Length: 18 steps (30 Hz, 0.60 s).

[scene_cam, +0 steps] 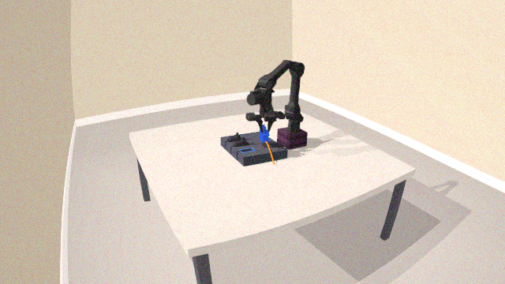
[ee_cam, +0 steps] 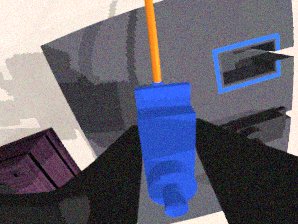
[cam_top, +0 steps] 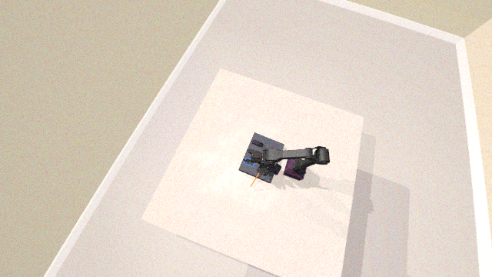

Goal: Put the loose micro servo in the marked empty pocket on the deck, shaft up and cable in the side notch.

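My gripper (scene_cam: 265, 129) (ee_cam: 165, 128) is shut on the blue micro servo (scene_cam: 263, 135) (ee_cam: 167, 132). The servo hangs above the dark deck (cam_top: 270, 141) (scene_cam: 262, 160) (ee_cam: 190, 55), with its output shaft toward the top. Its orange cable (cam_top: 254, 181) (scene_cam: 271, 154) (ee_cam: 154, 45) hangs out past the deck's edge. The pocket's blue outline (cam_top: 250, 165) (scene_cam: 248, 152) (ee_cam: 217, 72) is to one side of the servo, at upper right in the wrist view, and looks turned relative to it. The servo's lower end and the pocket's side notch cannot be made out.
Dark fitted parts (cam_top: 257, 143) (scene_cam: 237, 139) (ee_cam: 255, 131) stand up from the deck beside the marked pocket. The arm's purple base block (cam_top: 294, 170) (scene_cam: 292, 138) (ee_cam: 37, 162) stands on the table (cam_top: 200, 154) (scene_cam: 221, 197) close to the deck.
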Tool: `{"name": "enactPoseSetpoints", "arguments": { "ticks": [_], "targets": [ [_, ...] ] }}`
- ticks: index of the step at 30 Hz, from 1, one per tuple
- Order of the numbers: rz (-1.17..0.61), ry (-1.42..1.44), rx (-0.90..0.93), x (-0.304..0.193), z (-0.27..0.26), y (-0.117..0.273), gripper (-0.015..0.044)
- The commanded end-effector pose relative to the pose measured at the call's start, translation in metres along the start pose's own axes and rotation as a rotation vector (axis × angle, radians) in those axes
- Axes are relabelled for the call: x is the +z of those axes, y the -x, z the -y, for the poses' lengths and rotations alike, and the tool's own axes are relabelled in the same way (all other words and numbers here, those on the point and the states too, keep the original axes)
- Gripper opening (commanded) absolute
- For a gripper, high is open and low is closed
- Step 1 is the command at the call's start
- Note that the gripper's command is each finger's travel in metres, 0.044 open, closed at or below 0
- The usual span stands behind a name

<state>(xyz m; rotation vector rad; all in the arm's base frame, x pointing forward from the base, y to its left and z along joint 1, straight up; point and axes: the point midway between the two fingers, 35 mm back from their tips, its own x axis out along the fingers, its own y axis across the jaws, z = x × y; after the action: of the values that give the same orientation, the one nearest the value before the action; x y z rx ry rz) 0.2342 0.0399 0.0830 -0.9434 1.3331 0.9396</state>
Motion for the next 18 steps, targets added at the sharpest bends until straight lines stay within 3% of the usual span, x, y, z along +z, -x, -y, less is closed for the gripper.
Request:
{"name": "enactPoseSetpoints", "arguments": {
  "ticks": [1,18],
  "targets": [
    [0.000,-0.144,-0.004,0.0004,0.0011,0.0004,0.0000],
    [0.001,-0.734,-0.004,0.0005,0.0012,0.0005,0.0000]
  ]
}}
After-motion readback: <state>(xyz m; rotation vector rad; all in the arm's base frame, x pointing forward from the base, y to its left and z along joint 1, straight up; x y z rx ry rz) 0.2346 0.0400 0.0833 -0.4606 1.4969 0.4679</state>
